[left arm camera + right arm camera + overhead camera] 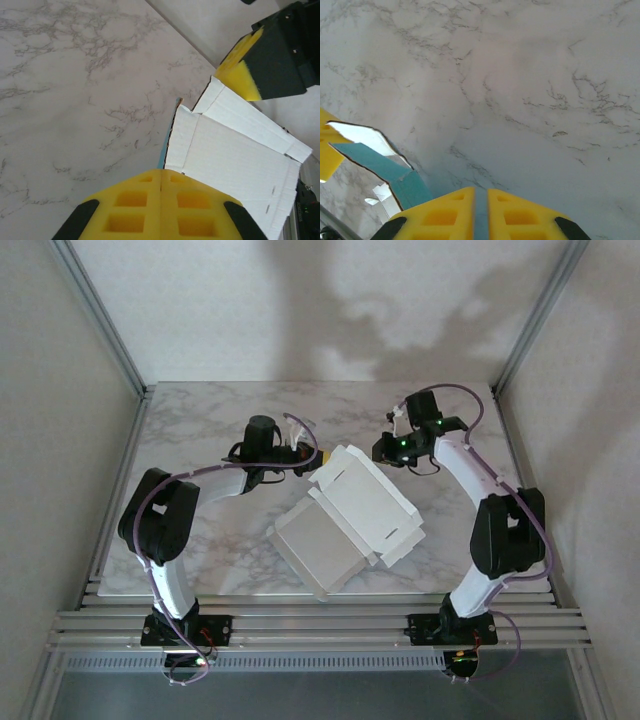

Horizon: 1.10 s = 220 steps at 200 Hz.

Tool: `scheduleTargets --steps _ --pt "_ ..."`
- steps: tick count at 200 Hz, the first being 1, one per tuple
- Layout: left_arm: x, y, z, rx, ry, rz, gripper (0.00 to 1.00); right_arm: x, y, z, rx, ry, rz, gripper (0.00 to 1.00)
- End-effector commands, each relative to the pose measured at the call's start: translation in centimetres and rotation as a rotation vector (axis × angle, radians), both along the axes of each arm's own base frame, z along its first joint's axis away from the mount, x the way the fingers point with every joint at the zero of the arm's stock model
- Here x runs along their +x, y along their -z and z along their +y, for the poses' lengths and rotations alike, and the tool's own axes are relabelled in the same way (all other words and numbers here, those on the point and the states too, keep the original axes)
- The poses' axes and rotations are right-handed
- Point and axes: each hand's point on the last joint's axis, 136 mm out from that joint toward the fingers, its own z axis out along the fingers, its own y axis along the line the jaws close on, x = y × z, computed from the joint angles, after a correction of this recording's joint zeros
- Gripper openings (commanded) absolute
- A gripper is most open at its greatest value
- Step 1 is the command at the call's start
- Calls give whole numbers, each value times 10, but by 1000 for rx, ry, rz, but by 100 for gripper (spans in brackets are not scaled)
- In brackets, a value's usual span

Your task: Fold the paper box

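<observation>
The paper box [352, 518] lies partly folded in the middle of the marble table, pale white face up. In the left wrist view its white panels [235, 155] spread to the right, with a turquoise edge showing along the left side. My left gripper [161, 172] is shut, and the box's near corner edge runs into the seam between its yellow fingers. It sits at the box's far left corner [312, 462]. My right gripper [481, 192] is nearly shut and empty, just to the right of the box's far corner [385, 448]. A turquoise flap [395, 175] slopes away to its left.
The marble table [200, 420] has bare surface behind and to both sides of the box. Aluminium posts [100, 310] rise at the back corners and rails [320, 625] run along the near edge. White walls enclose the cell.
</observation>
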Motion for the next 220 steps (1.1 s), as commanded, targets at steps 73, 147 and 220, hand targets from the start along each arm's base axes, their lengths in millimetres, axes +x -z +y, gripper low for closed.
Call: scheduleTargets --steps 73,147,220 --pt "-7 -6 -11 -50 14 -17 0 -15 6 14 -116 8 -63 15" --pt "-21 -4 -8 -45 29 -27 0 -23 19 31 -203 -52 -86 16" --pt "-19 -5 -9 -53 20 -16 0 -31 35 36 -307 -107 -86 15"
